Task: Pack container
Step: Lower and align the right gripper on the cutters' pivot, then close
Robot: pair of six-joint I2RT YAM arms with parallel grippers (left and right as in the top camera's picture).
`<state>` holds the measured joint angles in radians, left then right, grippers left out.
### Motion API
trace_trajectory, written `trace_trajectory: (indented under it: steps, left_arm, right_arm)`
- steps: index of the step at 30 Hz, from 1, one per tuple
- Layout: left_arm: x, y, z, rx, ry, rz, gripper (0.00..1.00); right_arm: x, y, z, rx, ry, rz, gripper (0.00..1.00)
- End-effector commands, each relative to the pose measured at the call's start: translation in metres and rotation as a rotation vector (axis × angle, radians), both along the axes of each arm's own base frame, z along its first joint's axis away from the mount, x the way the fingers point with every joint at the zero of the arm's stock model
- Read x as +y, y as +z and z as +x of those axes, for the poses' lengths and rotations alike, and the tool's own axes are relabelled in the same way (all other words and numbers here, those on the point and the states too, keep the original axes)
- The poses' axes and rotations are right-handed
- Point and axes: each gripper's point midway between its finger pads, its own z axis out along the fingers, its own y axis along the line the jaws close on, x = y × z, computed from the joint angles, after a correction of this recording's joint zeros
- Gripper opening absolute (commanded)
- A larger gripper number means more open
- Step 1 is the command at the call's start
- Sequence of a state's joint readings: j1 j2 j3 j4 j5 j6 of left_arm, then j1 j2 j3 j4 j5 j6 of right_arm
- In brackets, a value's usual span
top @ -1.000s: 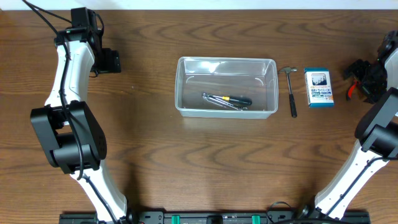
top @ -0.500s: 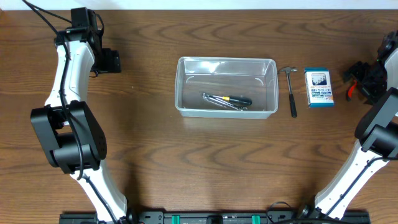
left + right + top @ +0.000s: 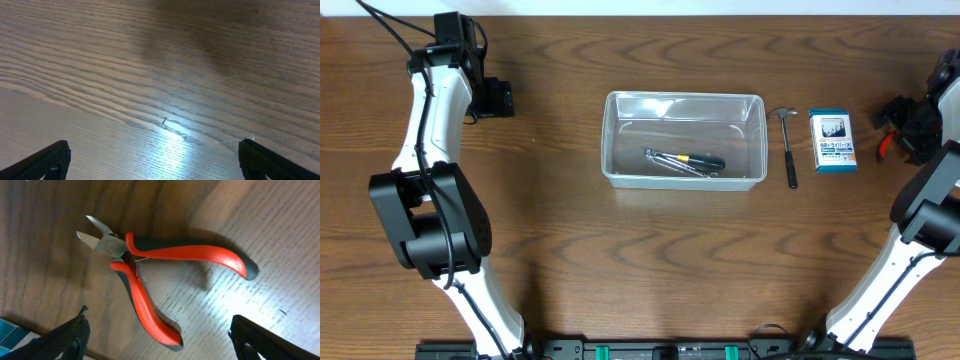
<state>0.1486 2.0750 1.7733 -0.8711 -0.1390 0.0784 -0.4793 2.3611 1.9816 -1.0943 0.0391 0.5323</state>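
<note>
One clear plastic container [image 3: 684, 139] at the middle of the table [image 3: 570, 250], upright, open-topped, long side running left to right. Holds a small cluster of slim tools [image 3: 685, 161] lying on its floor toward the near wall: one with a black-and-yellow handle, plus bare metal shafts beside it. Exact count too small to tell.

Just right of the container and apart from its wall, one small hammer [image 3: 788, 147], head toward the far edge, handle pointing near. Right of that, one blue-and-white box [image 3: 833, 140], lying flat, near the hammer without touching it. Further right again, one pair of side cutters [image 3: 150, 275] with red-and-grey handles, flat on the table, handles splayed, short blades slightly parted. From overhead, only a red sliver of them to see, the rest hidden under the head of the right arm [image 3: 920, 215].

Two arms in all. The left arm [image 3: 425, 110] reaches to the far left of the table, well apart from the container. In the left wrist view, left jaws spread wide over bare wood grain, one black fingertip [image 3: 47, 159] in each bottom corner, holding nothing. In the right wrist view, right jaws spread wide too, one fingertip [image 3: 57, 339] on either side of the frame, hanging above the cutters with the lower handle's end between them. No contact with the cutters to be seen, and nothing gripped.
</note>
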Motion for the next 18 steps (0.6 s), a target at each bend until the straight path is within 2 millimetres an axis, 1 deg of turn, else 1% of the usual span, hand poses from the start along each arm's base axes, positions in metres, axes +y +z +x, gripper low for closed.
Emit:
trace_trajectory:
  steps: [1,4,13,16,18]
  left_arm:
    - [0.0026,-0.0092,-0.0026,0.026,0.007,0.01,0.98]
    - [0.0026,-0.0092,-0.0026,0.026,0.007,0.01,0.98]
    - [0.0026,-0.0092,-0.0026,0.026,0.007,0.01,0.98]
    - [0.0026,-0.0092,-0.0026,0.026,0.007,0.01,0.98]
    - [0.0026,-0.0092,-0.0026,0.026,0.007,0.01,0.98]
  right_arm:
    - [-0.0004,-0.0199,-0.0013,0.023,0.004,0.032,0.92]
    - [0.0017,-0.0259,-0.0015,0.033,0.019,0.038,0.93]
    - [0.0024,-0.0261,0.0038,0.021,0.036,0.027,0.93]
    - [0.002,-0.0261,0.0046,0.017,0.036,0.025,0.9]
    - [0.0017,-0.026,0.0052,0.015,0.036,0.024,0.85]
